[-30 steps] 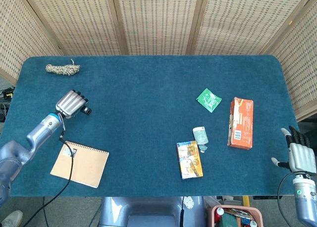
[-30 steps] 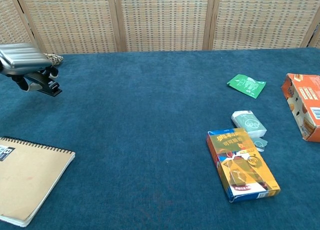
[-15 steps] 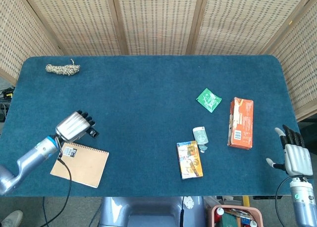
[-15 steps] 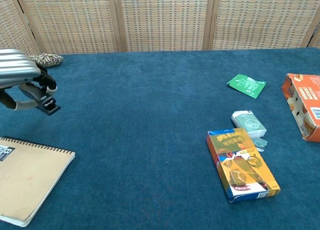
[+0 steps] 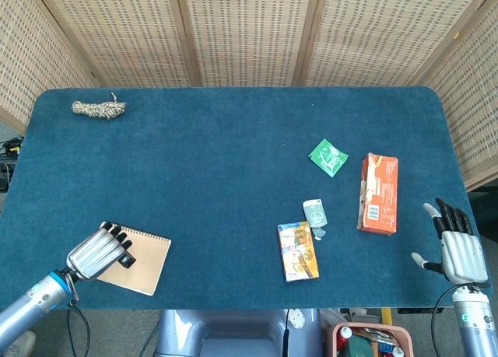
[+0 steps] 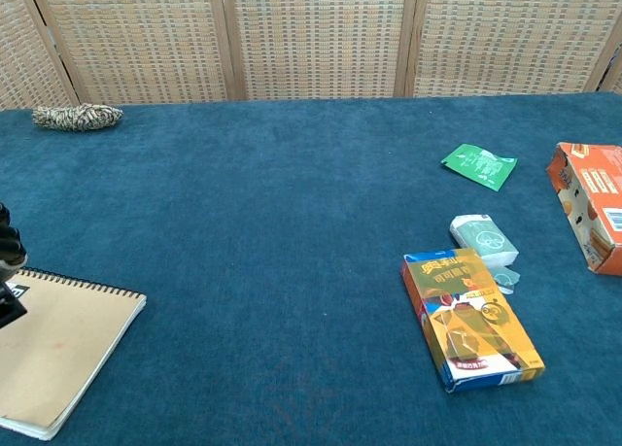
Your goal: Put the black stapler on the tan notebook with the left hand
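Note:
The tan spiral notebook [image 5: 144, 262] lies near the table's front left corner, also seen in the chest view [image 6: 58, 354]. My left hand [image 5: 97, 252] is over the notebook's left part, fingers curled around the black stapler [image 5: 125, 257]. The chest view shows only a few dark fingers [image 6: 8, 244] and a bit of the stapler [image 6: 10, 305] at the left edge, right at the notebook's top corner. I cannot tell whether the stapler touches the page. My right hand [image 5: 457, 246] hovers off the table's front right corner, fingers spread, holding nothing.
A twine bundle [image 5: 95, 108] lies at the back left. On the right are a green packet [image 5: 328, 156], an orange box [image 5: 378, 192], a small white-green pack [image 5: 315, 212] and a colourful box [image 5: 297, 250].
My left hand has carried the stapler from beyond the notebook toward the front edge, and is now over the notebook. The right hand has drifted slightly inward.

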You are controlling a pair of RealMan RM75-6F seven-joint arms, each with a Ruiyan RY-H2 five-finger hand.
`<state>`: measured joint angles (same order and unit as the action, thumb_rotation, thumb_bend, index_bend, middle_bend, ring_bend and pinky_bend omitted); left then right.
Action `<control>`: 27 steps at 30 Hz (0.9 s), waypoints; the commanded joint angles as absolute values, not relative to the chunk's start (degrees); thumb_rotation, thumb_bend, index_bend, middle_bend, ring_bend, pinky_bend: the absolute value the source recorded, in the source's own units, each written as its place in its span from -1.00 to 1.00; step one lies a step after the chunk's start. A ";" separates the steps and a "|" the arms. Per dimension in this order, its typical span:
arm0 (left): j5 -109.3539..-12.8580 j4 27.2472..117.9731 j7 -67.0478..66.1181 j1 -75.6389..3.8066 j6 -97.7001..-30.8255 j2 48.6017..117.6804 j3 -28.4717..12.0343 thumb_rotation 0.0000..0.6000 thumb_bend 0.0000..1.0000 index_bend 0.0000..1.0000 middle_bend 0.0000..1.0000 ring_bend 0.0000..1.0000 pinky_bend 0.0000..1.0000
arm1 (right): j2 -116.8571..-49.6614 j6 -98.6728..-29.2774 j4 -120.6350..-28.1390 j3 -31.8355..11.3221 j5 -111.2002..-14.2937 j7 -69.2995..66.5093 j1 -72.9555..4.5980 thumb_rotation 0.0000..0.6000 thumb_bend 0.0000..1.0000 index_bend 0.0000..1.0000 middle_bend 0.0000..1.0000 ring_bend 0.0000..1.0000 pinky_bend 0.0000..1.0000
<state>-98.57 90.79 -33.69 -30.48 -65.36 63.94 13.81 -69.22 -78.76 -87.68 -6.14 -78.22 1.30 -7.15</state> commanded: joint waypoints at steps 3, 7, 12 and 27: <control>-97.73 90.52 -35.63 -29.36 -63.45 65.68 13.15 1.00 -0.02 0.38 0.10 -0.22 -0.07 | -68.59 -80.24 -88.77 -5.81 -79.69 1.02 -6.66 1.00 -0.81 -1.00 -1.00 -1.00 -1.00; -96.96 90.26 -36.40 -29.17 -62.20 66.44 12.57 1.00 -0.02 0.35 0.04 -0.22 -0.18 | -68.35 -80.36 -88.86 -5.86 -79.59 0.72 -6.52 1.00 -0.81 -1.00 -1.00 -1.00 -1.00; -95.02 90.10 -38.64 -28.92 -59.84 67.18 11.65 1.00 -0.04 0.19 -0.16 -0.27 -0.35 | -68.27 -80.51 -88.76 -5.98 -79.68 0.26 -6.50 1.00 -0.81 -1.00 -1.00 -1.00 -1.00; -89.98 96.14 -45.93 -26.90 -58.71 64.42 10.04 1.00 -0.37 -0.73 -0.98 -0.86 -0.90 | -68.38 -80.63 -88.80 -5.88 -79.91 0.58 -6.49 1.00 -0.81 -1.00 -1.00 -1.00 -1.00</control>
<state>-90.01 95.64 -45.69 -27.15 -58.28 64.82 10.21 -68.38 -80.62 -88.79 -5.87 -79.90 0.59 -6.48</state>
